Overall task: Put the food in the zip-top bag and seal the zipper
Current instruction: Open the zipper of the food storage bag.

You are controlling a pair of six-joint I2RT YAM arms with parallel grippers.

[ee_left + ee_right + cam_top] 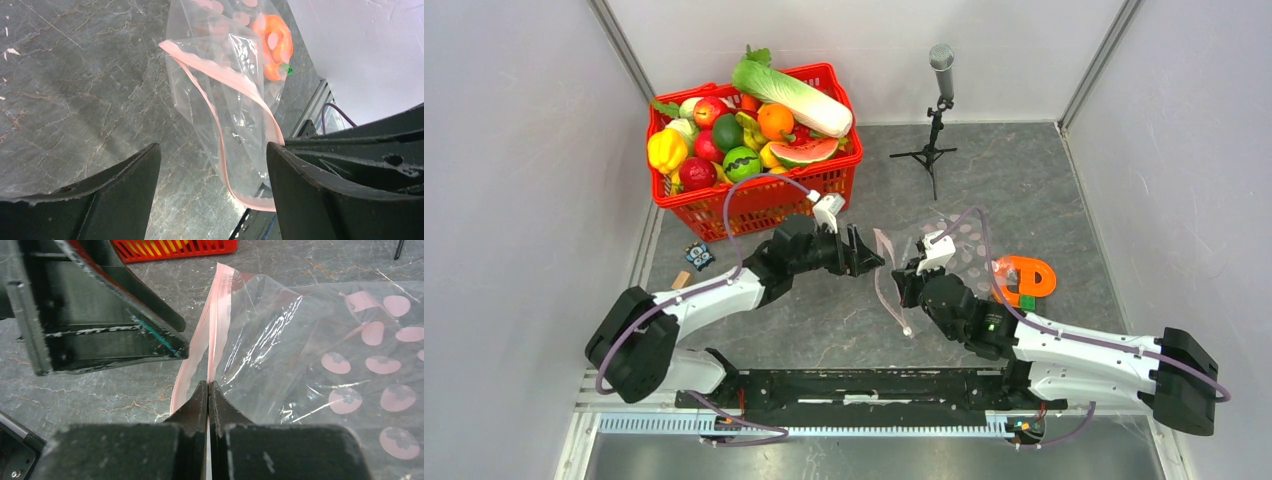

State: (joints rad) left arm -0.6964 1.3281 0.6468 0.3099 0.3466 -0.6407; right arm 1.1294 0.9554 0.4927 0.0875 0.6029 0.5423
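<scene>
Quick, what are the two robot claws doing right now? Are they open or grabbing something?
Left gripper: open, holding nothing.
Right gripper: closed on the zip-top bag, at its zipper.

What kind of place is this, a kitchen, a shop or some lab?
Most likely a lab test booth for robots: plain white panels wall in a grey table, a left arm and right arm are bolted at its near edge, and a microphone on a small tripod stands near a red basket of toy food.
</scene>
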